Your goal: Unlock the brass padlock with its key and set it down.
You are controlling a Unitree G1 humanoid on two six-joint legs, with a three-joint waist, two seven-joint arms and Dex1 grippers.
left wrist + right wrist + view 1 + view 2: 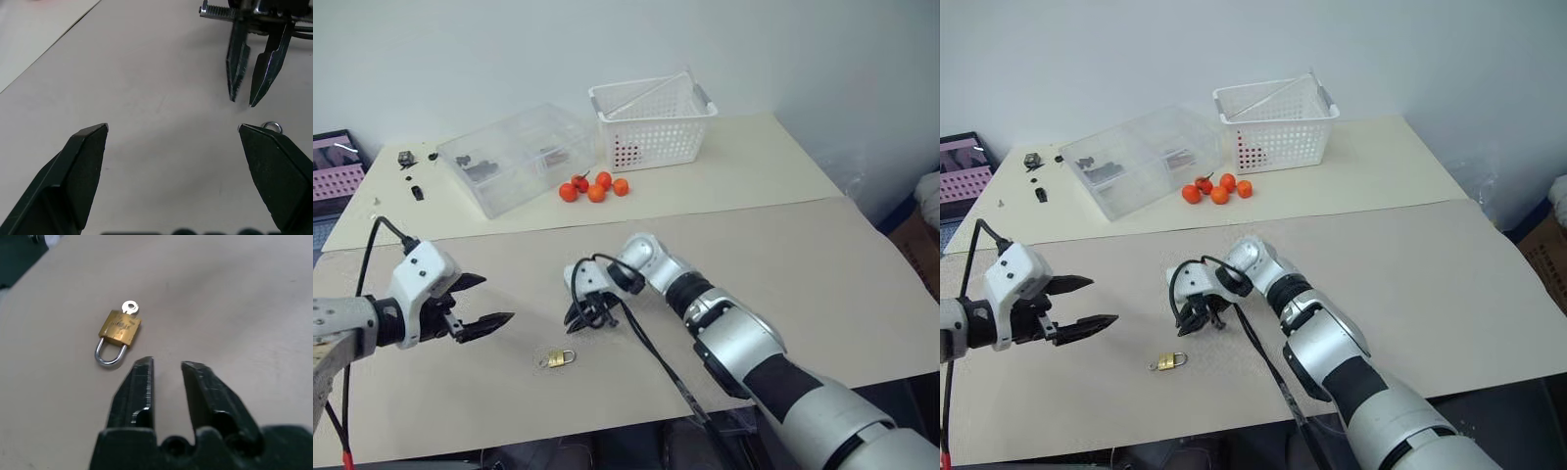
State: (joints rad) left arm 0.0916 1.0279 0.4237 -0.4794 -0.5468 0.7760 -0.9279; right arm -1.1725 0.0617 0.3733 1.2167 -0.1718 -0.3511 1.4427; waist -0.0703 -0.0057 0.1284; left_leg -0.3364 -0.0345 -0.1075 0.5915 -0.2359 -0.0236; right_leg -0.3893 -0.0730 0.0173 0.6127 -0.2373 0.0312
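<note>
The brass padlock (557,358) lies flat on the beige mat near the front edge, with its silver shackle looking closed. The key (130,307) sticks out of the bottom of the padlock body (120,328). My right gripper (578,318) hovers just behind and right of the padlock, pointing down at the mat. Its fingers (144,377) stand a little apart with nothing between them. My left gripper (497,299) is to the left of the padlock, wide open and empty, aimed toward it. From the left wrist, the right gripper (249,93) is seen above the mat.
At the back stand a white basket (656,122) and a clear plastic box (519,157), with several small orange fruits (595,186) in front of them. Small black parts (411,162) lie at the back left. A black cable (656,362) trails from the right wrist.
</note>
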